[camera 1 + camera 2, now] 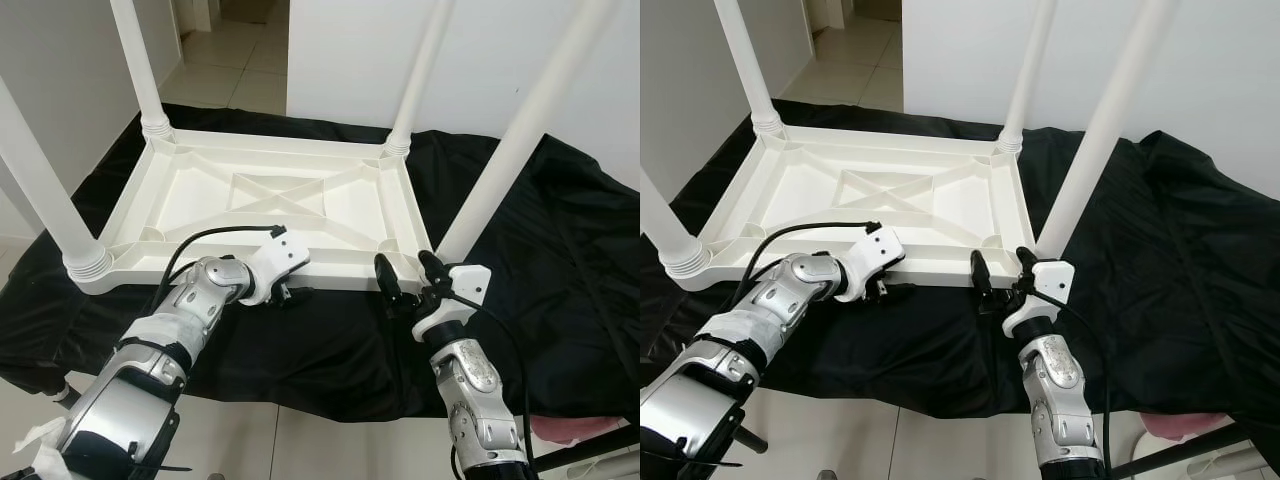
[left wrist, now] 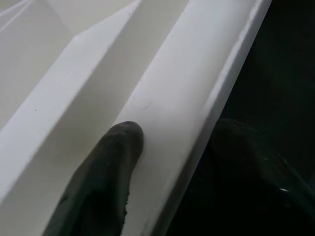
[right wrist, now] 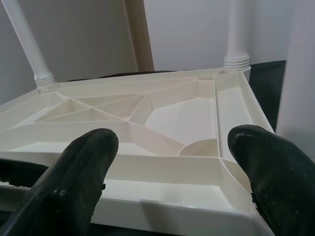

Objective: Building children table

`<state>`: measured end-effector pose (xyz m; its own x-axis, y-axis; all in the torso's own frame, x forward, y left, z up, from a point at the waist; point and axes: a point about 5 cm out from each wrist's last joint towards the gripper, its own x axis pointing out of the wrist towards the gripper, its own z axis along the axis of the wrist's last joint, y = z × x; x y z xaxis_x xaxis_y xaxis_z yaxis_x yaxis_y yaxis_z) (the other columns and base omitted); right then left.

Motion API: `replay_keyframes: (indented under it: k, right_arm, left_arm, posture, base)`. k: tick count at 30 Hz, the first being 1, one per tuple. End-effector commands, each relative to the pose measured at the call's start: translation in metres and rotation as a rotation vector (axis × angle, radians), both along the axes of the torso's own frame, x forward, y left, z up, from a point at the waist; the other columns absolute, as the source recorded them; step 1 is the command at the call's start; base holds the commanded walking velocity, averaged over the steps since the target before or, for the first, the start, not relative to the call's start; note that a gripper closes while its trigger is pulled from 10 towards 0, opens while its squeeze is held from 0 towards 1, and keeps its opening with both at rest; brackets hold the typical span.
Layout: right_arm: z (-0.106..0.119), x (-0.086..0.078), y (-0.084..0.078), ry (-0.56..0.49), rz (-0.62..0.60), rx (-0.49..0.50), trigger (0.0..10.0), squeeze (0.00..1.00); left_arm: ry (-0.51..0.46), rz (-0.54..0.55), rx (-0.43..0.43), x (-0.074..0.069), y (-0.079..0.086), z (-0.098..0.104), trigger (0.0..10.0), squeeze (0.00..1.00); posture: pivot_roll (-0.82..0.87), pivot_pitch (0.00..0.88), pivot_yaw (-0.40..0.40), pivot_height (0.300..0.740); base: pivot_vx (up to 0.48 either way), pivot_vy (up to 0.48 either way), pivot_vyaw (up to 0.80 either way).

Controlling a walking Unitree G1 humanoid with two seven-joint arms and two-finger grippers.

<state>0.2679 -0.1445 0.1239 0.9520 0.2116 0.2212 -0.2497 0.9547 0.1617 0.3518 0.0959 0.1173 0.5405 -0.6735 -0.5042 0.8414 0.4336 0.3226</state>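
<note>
Both my arms reach to the near long edge of the upside-down table (image 1: 250,205), lying on a black cloth (image 1: 560,260); my left gripper (image 1: 285,293) pinches that rim mid-edge; my right gripper (image 1: 408,275) waits spread by the near right corner. Up close, one left finger (image 2: 106,172) lies on the rim; right fingers (image 3: 78,172) stand wide, corner straight ahead.

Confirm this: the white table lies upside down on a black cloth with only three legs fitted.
Not three. The left eye view shows four legs standing up from the upturned white table, one at each corner, on the black cloth.
</note>
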Motion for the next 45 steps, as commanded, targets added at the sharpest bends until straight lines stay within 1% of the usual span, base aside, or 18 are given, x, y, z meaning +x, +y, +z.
replay_keyframes:
  k: [1,7,10,18,19,20,21,22,23,29,30,32,33,34,41,42,43,45]
  right_arm:
    - [-0.002,0.001,0.0,0.003,-0.007,-0.02,10.0,0.0]
    - [-0.003,0.003,0.002,0.004,-0.008,-0.025,10.0,0.0]
    - [-0.003,0.004,0.002,0.006,-0.009,-0.023,10.0,0.0]
    - [-0.003,0.006,0.0,0.007,-0.017,-0.022,10.0,0.0]
    - [-0.004,0.006,0.0,0.007,-0.019,-0.022,10.0,0.0]
    - [-0.004,0.006,0.0,0.008,-0.02,-0.023,10.0,0.0]
    - [-0.004,0.006,0.0,0.01,-0.021,-0.022,10.0,0.0]
    - [-0.005,0.006,0.0,0.01,-0.022,-0.023,10.0,0.0]
    - [-0.005,0.007,0.001,0.011,-0.024,-0.023,10.0,0.0]
    - [-0.006,0.008,0.002,0.012,-0.031,-0.021,10.0,0.0]
    - [-0.006,0.008,0.002,0.011,-0.037,-0.02,10.0,0.0]
    - [-0.006,0.008,0.002,0.012,-0.039,-0.019,10.0,0.0]
    - [-0.007,0.008,0.002,0.012,-0.041,-0.019,10.0,0.0]
    - [-0.007,0.008,0.002,0.012,-0.043,-0.019,10.0,0.0]
    - [-0.007,0.008,0.0,0.01,-0.054,-0.015,10.0,0.0]
    - [-0.007,0.009,0.0,0.009,-0.058,-0.015,10.0,0.0]
    - [-0.007,0.009,0.0,0.007,-0.064,-0.016,10.0,0.0]
    - [-0.007,0.01,-0.001,0.006,-0.069,-0.016,10.0,0.0]
  left_arm:
    - [-0.042,0.093,0.015,0.008,0.006,0.004,0.0,0.0]
    - [-0.059,0.102,-0.002,0.009,0.002,0.008,0.0,0.0]
    - [-0.073,0.082,-0.021,0.006,-0.011,0.01,0.0,0.0]
    - [-0.066,0.036,-0.037,-0.001,-0.026,0.008,0.0,0.0]
    - [-0.062,0.018,-0.043,-0.004,-0.033,0.006,0.0,0.0]
    - [-0.058,0.006,-0.05,-0.007,-0.04,0.004,1.1,0.0]
    - [-0.055,-0.018,-0.062,-0.012,-0.049,0.002,3.8,0.0]
    - [-0.052,-0.035,-0.07,-0.016,-0.055,0.001,3.8,0.0]
    - [-0.052,-0.06,-0.079,-0.021,-0.064,0.0,10.0,0.0]
    - [-0.048,-0.08,-0.107,-0.03,-0.084,-0.001,10.0,0.0]
    - [-0.057,-0.033,-0.151,-0.027,-0.088,0.004,10.0,0.0]
    - [-0.059,-0.005,-0.174,-0.026,-0.09,0.006,10.0,0.0]
    - [-0.065,0.032,-0.197,-0.023,-0.089,0.01,10.0,1.0]
    - [-0.068,0.063,-0.251,-0.02,-0.089,0.016,10.0,1.0]
    - [-0.086,0.085,-0.249,-0.019,-0.088,0.019,10.0,1.0]
    - [-0.087,0.079,-0.248,-0.02,-0.086,0.02,10.0,0.8]
    - [-0.087,0.075,-0.258,-0.02,-0.083,0.022,10.0,0.0]
    - [-0.087,0.07,-0.267,-0.019,-0.078,0.024,10.0,0.0]
  posture:
    - [-0.03,0.0,-0.037,0.74]
    - [-0.02,0.0,-0.038,0.74]
    - [-0.02,0.0,-0.04,0.74]
    - [-0.02,0.0,-0.036,0.74]
    - [-0.02,0.0,-0.036,0.74]
    - [-0.02,0.0,-0.036,0.74]
    - [-0.01,0.0,-0.034,0.74]
    - [-0.01,0.0,-0.034,0.74]
    - [-0.01,0.0,-0.032,0.74]
    - [-0.01,0.0,-0.026,0.74]
    - [-0.01,0.0,-0.02,0.74]
    - [-0.01,0.0,-0.02,0.74]
    - [-0.01,0.0,-0.017,0.74]
    - [-0.01,0.0,-0.014,0.74]
    - [-0.01,0.0,-0.01,0.74]
    - [-0.01,0.0,-0.009,0.74]
    - [-0.01,0.0,-0.009,0.74]
    - [-0.01,0.0,-0.009,0.74]
  base:
    - [0.0,0.0,0.0]
    - [0.0,0.0,0.0]
    - [0.0,0.0,0.0]
    - [0.0,0.0,0.0]
    - [0.0,0.0,0.0]
    - [0.0,0.0,0.0]
    - [0.0,0.0,0.0]
    - [0.0,0.0,0.0]
    - [0.0,0.0,0.0]
    - [0.0,0.0,0.0]
    - [0.0,0.0,0.0]
    - [0.0,0.0,0.0]
    - [0.0,0.0,0.0]
    - [0.0,0.0,0.0]
    - [0.0,0.0,0.0]
    - [0.0,0.0,0.0]
    - [0.0,0.0,0.0]
    - [0.0,0.0,0.0]
